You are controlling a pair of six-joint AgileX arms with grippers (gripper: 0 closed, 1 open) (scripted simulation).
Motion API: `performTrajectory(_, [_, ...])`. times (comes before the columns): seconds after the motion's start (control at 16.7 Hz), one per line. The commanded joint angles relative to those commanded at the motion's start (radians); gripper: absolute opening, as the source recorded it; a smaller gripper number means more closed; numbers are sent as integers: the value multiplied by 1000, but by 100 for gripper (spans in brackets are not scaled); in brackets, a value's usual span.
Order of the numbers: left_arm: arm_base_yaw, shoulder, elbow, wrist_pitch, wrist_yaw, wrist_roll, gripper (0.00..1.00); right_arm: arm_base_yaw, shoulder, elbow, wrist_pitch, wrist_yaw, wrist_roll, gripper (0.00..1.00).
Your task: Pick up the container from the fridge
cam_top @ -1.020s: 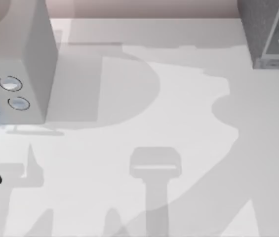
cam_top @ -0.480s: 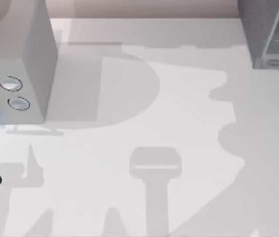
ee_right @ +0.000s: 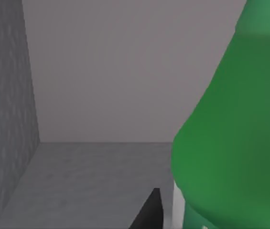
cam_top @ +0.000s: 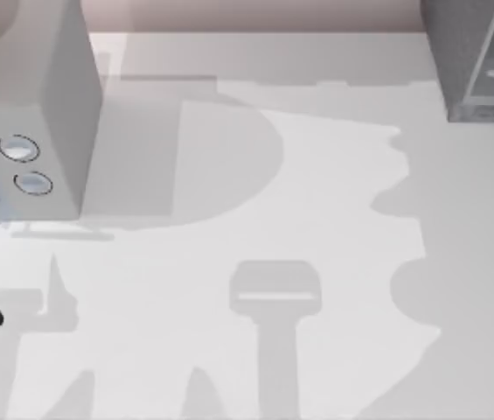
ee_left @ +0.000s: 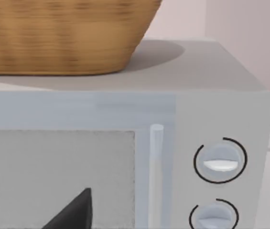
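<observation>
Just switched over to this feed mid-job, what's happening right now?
The right arm has reached into the dark grey fridge at the table's far right. Its wrist camera sits close against the green bottle inside, with grey walls around it. A dark fingertip shows beside the bottle. The left arm waits by the light grey box with two dials, which carries a wicker basket.

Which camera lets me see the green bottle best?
The right wrist view: the green bottle looms close inside the dark grey fridge. The top view catches the fridge's corner; the left wrist view faces the dialed box.
</observation>
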Motion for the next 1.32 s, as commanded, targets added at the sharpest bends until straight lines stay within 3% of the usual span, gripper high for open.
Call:
performTrajectory(0.3, [0,0,0,0,0,0,100,7,-58,-35,-36,19,-2,0])
performTrajectory(0.54, [0,0,0,0,0,0,100,17,-288,-160,-157,75,-9,0])
performTrajectory(1.32, [0,0,0,0,0,0,100,205,-1648,-764,-887,240,-11,0])
